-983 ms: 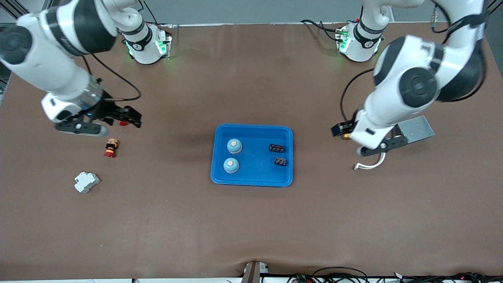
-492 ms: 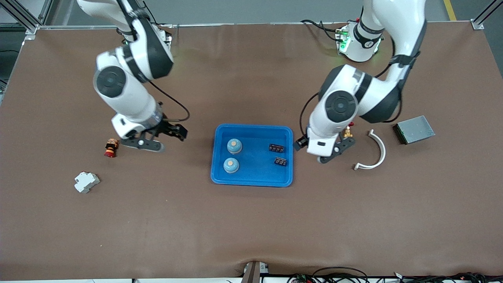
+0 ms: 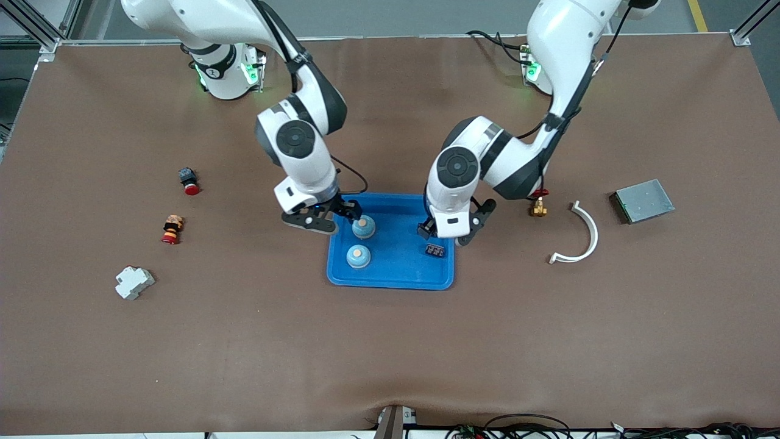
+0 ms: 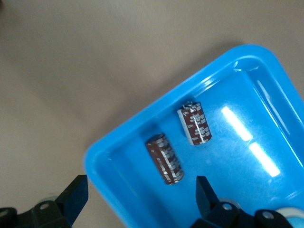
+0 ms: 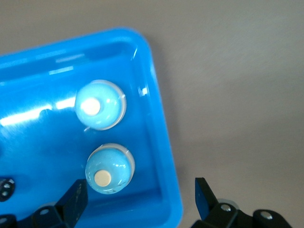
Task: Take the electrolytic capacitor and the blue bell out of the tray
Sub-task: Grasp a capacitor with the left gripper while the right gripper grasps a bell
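Arms from both bases are bent down toward the blue tray [image 3: 341,277] at the middle of the tabletop [image 3: 390,353]. The right gripper [image 3: 341,214] is held over the tray's corner toward the right arm's end, just beside the bell [image 3: 364,226] that lies farther from the front camera; its jaws are spread and nothing is held between them. A second bell [image 3: 358,256] is seen nearer the front camera, close to the tray wall. The left gripper [image 3: 451,235] is held over the tray's rim toward the left arm's end, its jaws likewise spread and empty. In the left wrist view two capacitors [image 4: 165,158] [image 4: 195,122] are seen lying flat in the tray, side by side but apart, near a rounded corner. Bare blue floor is left between the bells and the capacitors. On the open tabletop toward the right arm's end, a red-capped button [image 3: 188,180], a red and yellow part [image 3: 172,229] and a white block [image 3: 134,282] are spaced well apart. Toward the left arm's end, a brass fitting [image 3: 537,208], a white curved strip [image 3: 580,236] and a grey box [image 3: 643,200] are found.
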`<state>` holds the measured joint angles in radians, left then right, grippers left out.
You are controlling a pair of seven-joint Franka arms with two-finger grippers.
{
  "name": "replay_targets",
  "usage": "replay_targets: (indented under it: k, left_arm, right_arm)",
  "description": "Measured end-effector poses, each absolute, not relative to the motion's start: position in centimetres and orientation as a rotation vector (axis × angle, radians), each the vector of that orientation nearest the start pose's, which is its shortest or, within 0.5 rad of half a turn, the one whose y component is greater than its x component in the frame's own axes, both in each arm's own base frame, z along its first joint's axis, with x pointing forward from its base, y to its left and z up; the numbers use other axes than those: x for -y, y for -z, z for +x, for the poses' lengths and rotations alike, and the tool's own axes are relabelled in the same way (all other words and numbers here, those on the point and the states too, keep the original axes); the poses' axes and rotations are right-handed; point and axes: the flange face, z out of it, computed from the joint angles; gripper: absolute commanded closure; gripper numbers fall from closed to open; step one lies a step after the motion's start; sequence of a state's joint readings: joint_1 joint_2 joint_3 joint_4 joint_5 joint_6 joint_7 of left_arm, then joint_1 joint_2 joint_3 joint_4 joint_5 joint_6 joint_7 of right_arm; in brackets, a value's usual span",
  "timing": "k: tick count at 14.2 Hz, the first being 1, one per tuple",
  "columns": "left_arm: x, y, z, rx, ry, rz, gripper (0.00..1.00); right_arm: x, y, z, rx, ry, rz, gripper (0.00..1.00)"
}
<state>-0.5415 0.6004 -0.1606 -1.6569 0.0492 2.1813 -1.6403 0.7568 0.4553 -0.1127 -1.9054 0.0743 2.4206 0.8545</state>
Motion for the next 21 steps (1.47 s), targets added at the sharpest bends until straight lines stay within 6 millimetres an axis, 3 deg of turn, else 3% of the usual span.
replay_targets:
  k: [4, 10, 12, 14, 17, 19, 21]
  left_arm:
    - [44.5, -20.7, 51.3, 1.495, -0.084, -2.722, 0.22]
    - [45.0, -19.0, 51.2, 1.610, -0.079, -2.678, 0.38]
    - [45.3, -18.4, 50.8, 1.607, -0.084, -2.674, 0.64]
    - [45.2, -18.2, 50.8, 1.609, -0.084, -2.672, 1.00]
    - [45.2, -18.4, 51.1, 1.614, -0.080, -2.675, 1.00]
    - [45.4, -19.2, 51.4, 1.620, -0.073, -2.684, 1.00]
    - [45.5, -21.7, 52.0, 1.605, -0.054, -2.694, 1.00]
  right_arm:
    - [-39.4, -23.0, 50.8, -0.447, 0.070, -3.077, 0.00]
    - [-42.7, -20.8, 51.3, -0.526, 0.083, -3.064, 0.00]
    - [-43.6, -19.7, 50.6, -0.530, 0.073, -3.073, 0.00]
    - [-44.2, -19.0, 50.0, -0.526, 0.067, -3.081, 0.00]
    - [-44.3, -18.9, 50.1, -0.527, 0.069, -3.082, 0.03]
    - [-44.2, -18.8, 50.2, -0.529, 0.071, -3.083, 0.32]
    - [-44.1, -19.0, 50.6, -0.534, 0.080, -3.079, 0.75]
